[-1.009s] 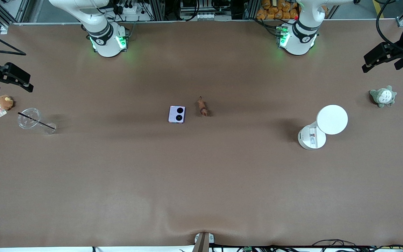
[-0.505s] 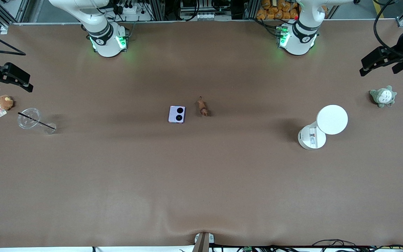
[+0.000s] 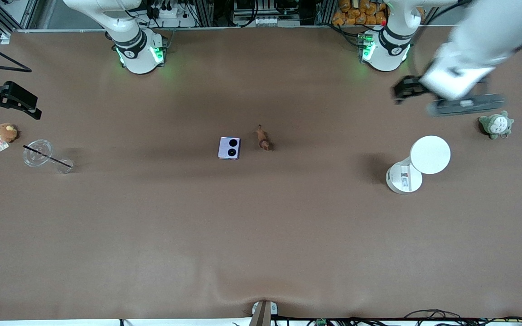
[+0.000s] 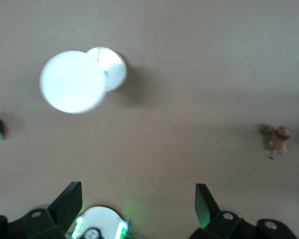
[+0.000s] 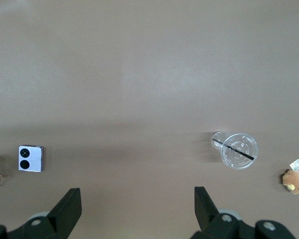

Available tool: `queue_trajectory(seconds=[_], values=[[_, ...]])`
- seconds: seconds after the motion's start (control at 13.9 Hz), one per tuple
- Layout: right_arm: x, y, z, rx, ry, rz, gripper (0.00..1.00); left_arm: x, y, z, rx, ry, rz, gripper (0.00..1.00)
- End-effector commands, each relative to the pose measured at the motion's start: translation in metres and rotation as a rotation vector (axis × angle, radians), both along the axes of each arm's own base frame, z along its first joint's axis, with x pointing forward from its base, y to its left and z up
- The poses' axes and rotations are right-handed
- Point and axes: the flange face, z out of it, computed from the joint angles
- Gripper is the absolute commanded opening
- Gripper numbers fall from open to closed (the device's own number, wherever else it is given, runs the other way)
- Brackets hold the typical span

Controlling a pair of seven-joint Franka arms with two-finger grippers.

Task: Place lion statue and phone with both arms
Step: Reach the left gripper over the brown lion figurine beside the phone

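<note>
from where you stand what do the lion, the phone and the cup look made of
Lion: looks like hard moulded plastic or resin, matte brown-orange; too small to be sure.
Phone: smooth lavender shell, probably glass or plastic, with two glossy black circles.
Cup: clear thin plastic; the table shows through it, and a dark straw lies across it.

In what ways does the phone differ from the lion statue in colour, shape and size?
The phone is lavender, while the lion statue is brown-orange. The phone is flat and squarish with two black circles on its face; the lion statue is a narrow, elongated figure. The phone looks larger than the lion statue. Both lie beside each other, apart, on the table's middle, and no gripper holds either.
</note>
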Motion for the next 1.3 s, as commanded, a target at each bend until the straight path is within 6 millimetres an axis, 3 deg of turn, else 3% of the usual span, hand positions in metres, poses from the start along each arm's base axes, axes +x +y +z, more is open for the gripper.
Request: queue_trajectory(seconds=[0.0, 0.22, 0.36, 0.72, 1.01, 1.23], values=[[-0.002, -0.002, 0.001, 0.017, 0.003, 0.007, 1.0, 0.003, -0.063, -0.037, -0.005, 0.009, 0.057, 1.0], [-0.002, -0.003, 0.0, 0.017, 0.008, 0.005, 1.0, -0.01, -0.137, -0.084, -0.029, 0.005, 0.134, 1.0], [-0.001, -0.003, -0.002, 0.017, 0.011, 0.007, 1.0, -0.018, -0.176, -0.118, -0.029, -0.001, 0.191, 1.0], [-0.001, -0.003, -0.001, 0.017, 0.009, 0.006, 1.0, -0.048, -0.266, -0.234, 0.055, -0.061, 0.287, 1.0], [-0.001, -0.004, -0.001, 0.017, 0.009, 0.005, 1.0, -0.064, -0.308, -0.314, 0.028, -0.099, 0.376, 1.0], [0.0, -0.003, -0.002, 0.017, 0.011, 0.006, 1.0, -0.072, -0.325, -0.356, -0.014, -0.115, 0.418, 1.0]])
